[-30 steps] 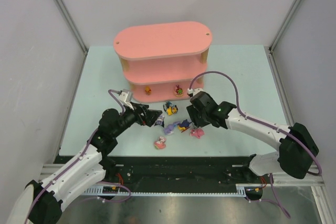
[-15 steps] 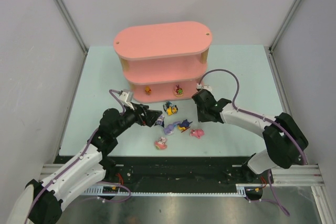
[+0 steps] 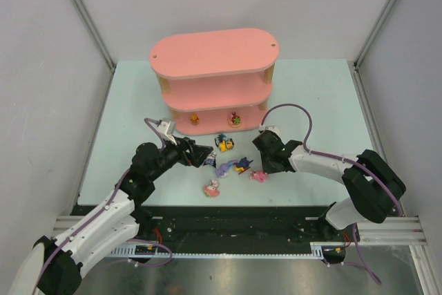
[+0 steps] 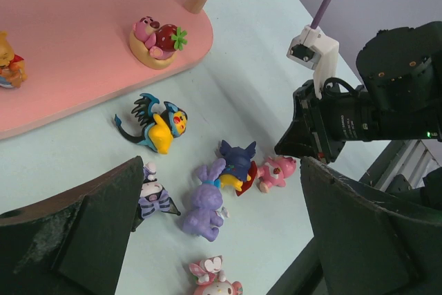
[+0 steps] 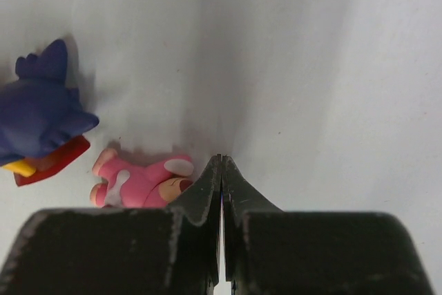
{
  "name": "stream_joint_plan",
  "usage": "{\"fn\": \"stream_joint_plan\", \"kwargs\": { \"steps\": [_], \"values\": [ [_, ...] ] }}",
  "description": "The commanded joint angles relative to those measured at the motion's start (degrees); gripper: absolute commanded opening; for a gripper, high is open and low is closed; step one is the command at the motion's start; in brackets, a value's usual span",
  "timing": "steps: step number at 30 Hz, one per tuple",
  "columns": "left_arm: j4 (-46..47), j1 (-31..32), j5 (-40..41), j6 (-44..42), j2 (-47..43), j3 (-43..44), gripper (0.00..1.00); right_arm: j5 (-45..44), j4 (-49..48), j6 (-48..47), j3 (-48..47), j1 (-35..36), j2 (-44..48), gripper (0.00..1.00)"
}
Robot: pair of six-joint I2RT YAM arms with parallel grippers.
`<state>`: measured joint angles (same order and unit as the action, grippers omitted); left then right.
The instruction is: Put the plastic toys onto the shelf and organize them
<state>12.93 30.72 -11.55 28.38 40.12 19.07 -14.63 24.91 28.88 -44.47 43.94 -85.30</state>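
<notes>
Pink three-tier shelf (image 3: 210, 52) upright. Two toys (image 3: 195, 119) sit on bottom board; six figurines (image 3: 226, 168) lie scattered just in front.

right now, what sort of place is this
Probably a robot test cell in a lab: plain panels on aluminium posts enclose a pale table, and the pink shelf and toy figurines look like props.

Both arms come in from the near edge. The left arm (image 3: 114, 206) starts at the near-left corner, elbow bent, forearm angled in toward the middle. The left end effector (image 3: 200, 151) is held up and pretty level, jaws spread really wide; in its wrist view the fingers (image 4: 76, 233) are way out at the frame's sides. The right arm (image 3: 324, 164) stretches low and leftward from the near right, wrist tipped down. The right end effector (image 3: 265, 166) is pinched fully together, tips meeting in a thin seam.
</notes>
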Motion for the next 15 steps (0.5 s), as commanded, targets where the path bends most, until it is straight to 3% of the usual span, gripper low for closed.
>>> {"fn": "stream_joint_plan", "kwargs": {
  "steps": [1, 15],
  "values": [
    [1.13, -0.22, 0.04, -0.61, 0.22, 0.71, 1.00, 1.27, -1.62, 0.56, 0.79, 1.84, 2.06, 0.00],
    [2.45, -0.22, -0.49, -0.26, 1.10, 0.27, 1.00, 2.24, 0.49, 4.51, 1.31, 11.16, 3.38, 0.00]
  ]
}}
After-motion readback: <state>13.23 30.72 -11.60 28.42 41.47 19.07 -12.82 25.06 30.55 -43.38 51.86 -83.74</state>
